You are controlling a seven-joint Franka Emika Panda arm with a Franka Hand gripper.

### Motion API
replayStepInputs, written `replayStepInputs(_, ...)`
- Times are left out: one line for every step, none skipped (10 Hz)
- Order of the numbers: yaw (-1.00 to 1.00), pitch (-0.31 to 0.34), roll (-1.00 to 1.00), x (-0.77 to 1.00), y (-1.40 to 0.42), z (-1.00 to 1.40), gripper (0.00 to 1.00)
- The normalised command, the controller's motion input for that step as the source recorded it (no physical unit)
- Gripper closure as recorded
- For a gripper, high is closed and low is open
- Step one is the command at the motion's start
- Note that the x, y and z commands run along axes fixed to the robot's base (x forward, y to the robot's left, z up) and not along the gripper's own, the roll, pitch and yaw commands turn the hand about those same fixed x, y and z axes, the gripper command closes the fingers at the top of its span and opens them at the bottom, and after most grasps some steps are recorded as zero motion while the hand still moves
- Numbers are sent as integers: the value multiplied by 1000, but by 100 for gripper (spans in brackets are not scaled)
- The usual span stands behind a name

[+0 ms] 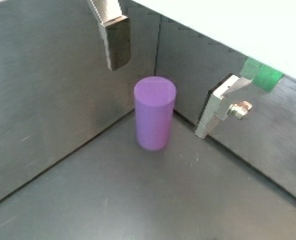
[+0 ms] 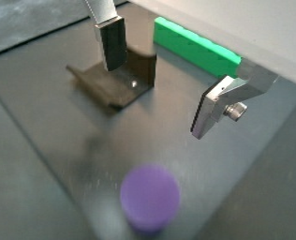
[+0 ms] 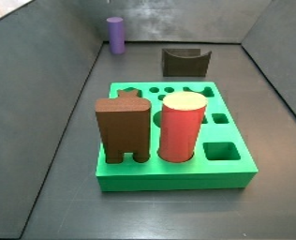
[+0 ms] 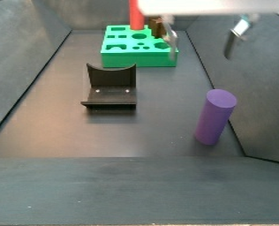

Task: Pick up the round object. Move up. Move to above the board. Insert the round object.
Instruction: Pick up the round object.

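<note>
The purple peg [image 1: 155, 113] stands upright in the floor's far corner, well apart from the green board [image 3: 176, 141]. The pincer [image 1: 170, 80] hangs spread above it; it should descend centred, then close squarely.

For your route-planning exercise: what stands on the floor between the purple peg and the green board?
Nothing stands between the purple peg and green board in a side view; the open tool hovers above the peg.
</note>
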Motion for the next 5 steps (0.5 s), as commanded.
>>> replayStepInputs(0,-209,30,-297,406,-351,0)
replayStepInputs(34,-194,46,-169,363,-431,0)
replayStepInputs(31,-186,66,-134,311,-491,0)
replayStepInputs(51,-167,60,-97,297,-529,0)
replayStepInputs(49,-156,77,-69,263,-569,0)
